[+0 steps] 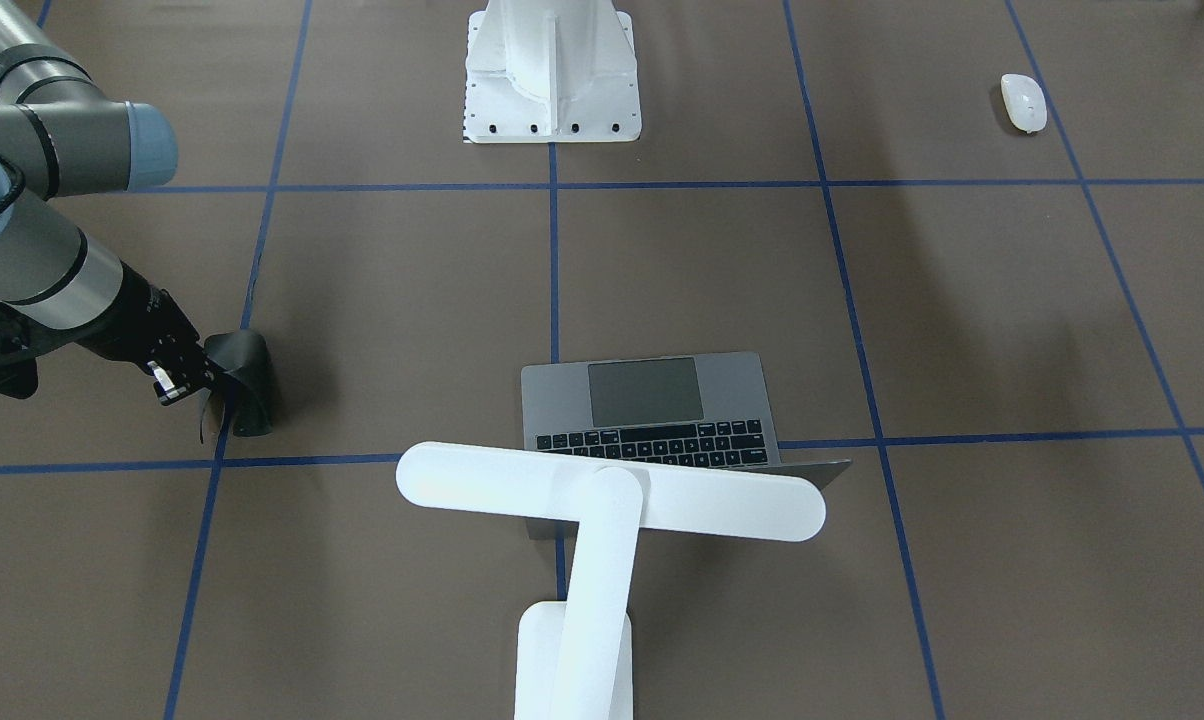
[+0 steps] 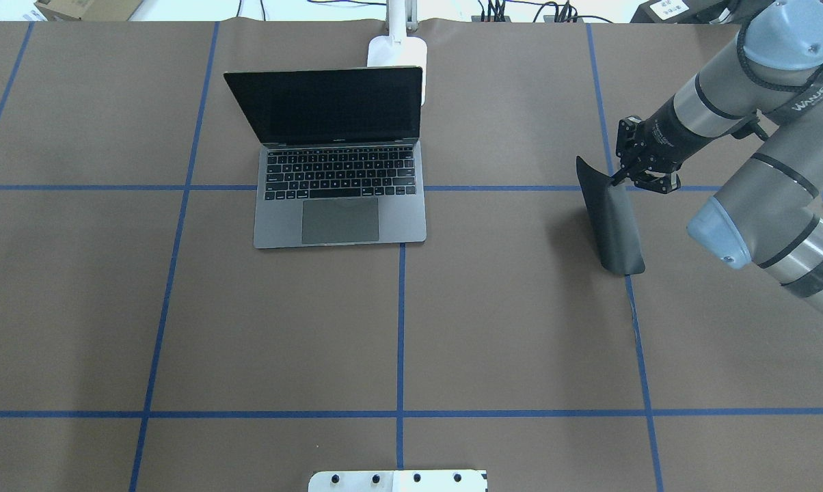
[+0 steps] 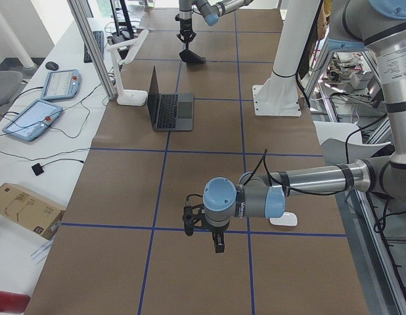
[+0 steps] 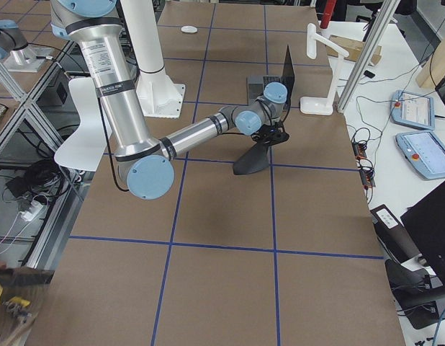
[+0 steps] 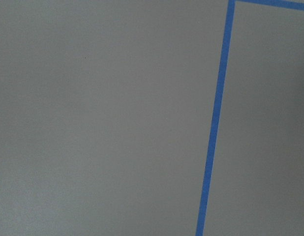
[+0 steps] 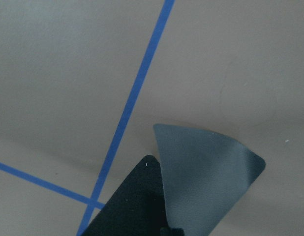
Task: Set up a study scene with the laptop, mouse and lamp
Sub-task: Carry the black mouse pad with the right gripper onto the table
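While the slim space-grey metal laptop (image 2: 340, 205) stands open at the middle of the table's operator side, dark screen facing the robot, log 2 risks.

Risk 1: the flat black square mat (image 2: 613, 225) is pinched at 1 upper edge by the right gripper (image 2: 622, 179). It sags, with its lower edge on the brown paper-covered table (image 2: 521, 328). If you release without drawing it sideways, it will likely fold on itself or land skewed.

Risk 2: a drag toward the laptop could push the mat's loose edge into the laptop's side and shift it.

- Laptop: well apart from the right gripper, off to the robot's left of it.
- White T-shaped desk lamp (image 1: 482, 480): just behind the laptop, bar head crossing the raised lid in the front-facing view.
- Small glossy white oval mouse (image 1: 1023, 102): on the robot's left, near its base, well apart from laptop and mat.
- Right gripper: clamped on the mat.
- Left gripper (image 3: 217, 241): hangs over bare table near the mouse. You cannot tell whether its fingers are spread or closed.
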{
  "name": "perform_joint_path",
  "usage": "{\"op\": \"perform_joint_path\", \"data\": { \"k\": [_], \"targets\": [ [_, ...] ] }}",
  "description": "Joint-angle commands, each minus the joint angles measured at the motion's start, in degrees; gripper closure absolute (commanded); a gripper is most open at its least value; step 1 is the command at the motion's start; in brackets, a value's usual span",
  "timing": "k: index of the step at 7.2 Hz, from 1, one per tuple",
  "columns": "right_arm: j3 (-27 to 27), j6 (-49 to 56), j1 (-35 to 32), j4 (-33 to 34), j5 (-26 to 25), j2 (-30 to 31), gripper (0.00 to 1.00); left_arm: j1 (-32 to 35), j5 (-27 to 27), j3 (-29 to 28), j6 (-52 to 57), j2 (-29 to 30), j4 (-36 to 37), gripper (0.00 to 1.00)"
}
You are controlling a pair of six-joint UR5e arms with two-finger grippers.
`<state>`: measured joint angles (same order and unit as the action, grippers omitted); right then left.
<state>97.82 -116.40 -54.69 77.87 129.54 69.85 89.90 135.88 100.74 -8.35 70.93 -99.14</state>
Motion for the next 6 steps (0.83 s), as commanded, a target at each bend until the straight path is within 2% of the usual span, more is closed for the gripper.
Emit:
{"op": "perform_joint_path", "data": {
  "k": [1,4,6],
  "targets": [
    [4.11,-0.4,0.19,-1.67,0.54,0.29,1.0,0.01,0.09,0.24,0.0,-0.09,0.09,0.0],
    [2.21,-0.14,2.29,-6.76,0.54,0.38,1.0,0.01,0.09,0.59,0.0,-0.35,0.0,0.0],
    [-3.06,0.21,2.83,-6.94,-0.94,-1.89,1.0,0.01,0.18,0.59,0.0,-0.44,0.0,0.0]
  ]
}}
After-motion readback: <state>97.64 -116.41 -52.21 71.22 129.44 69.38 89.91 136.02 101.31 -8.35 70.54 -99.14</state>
